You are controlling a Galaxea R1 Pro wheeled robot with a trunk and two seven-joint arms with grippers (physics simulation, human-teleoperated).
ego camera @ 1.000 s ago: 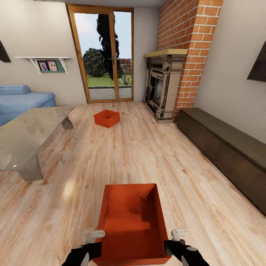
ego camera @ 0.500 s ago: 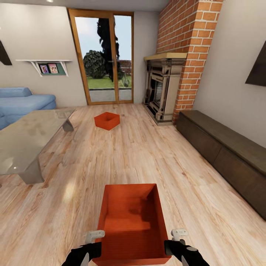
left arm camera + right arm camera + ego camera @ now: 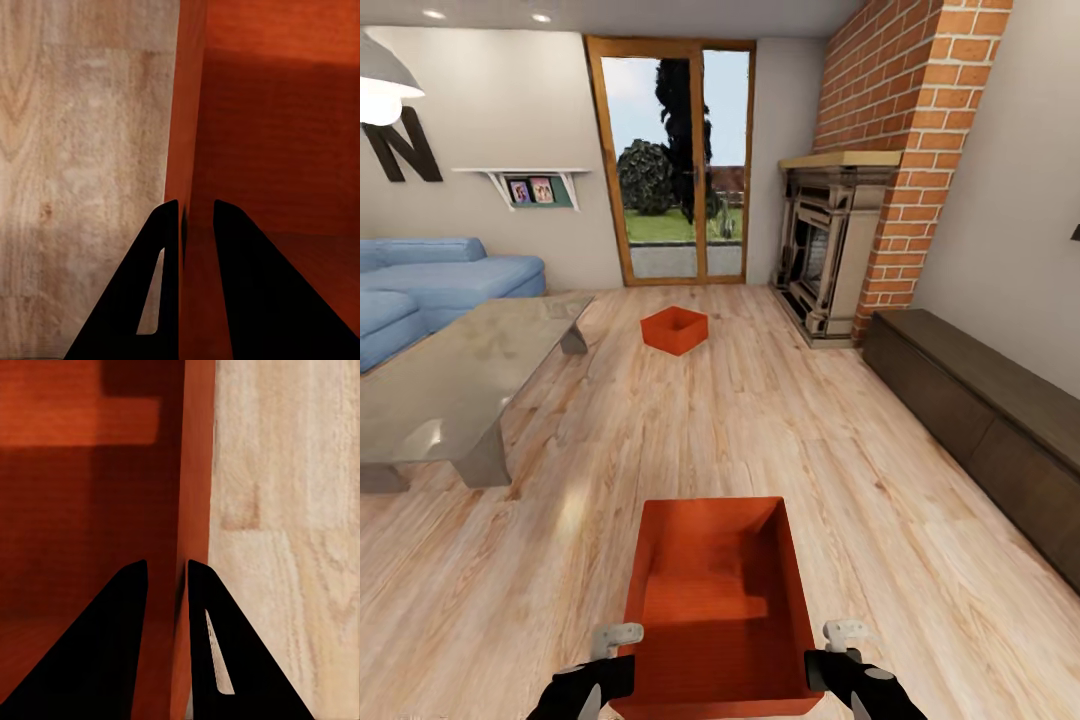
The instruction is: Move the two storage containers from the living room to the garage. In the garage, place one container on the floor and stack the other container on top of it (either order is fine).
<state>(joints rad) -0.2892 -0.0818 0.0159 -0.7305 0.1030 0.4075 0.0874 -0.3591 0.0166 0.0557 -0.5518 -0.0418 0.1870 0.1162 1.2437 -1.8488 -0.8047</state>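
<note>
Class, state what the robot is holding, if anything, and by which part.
The near orange bin, by its two side walls: left hand on one, right hand on the other.

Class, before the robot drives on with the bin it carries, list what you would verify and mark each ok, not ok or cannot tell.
1. Left hand pinching the held container wall: ok.
2. Right hand pinching the opposite wall: ok.
3. Held container level: ok.
4. Held container empty: ok.
5. Second container collected: not ok; it sits on the wood floor near the glass doors.
6. Route to the garage: cannot tell.
</note>
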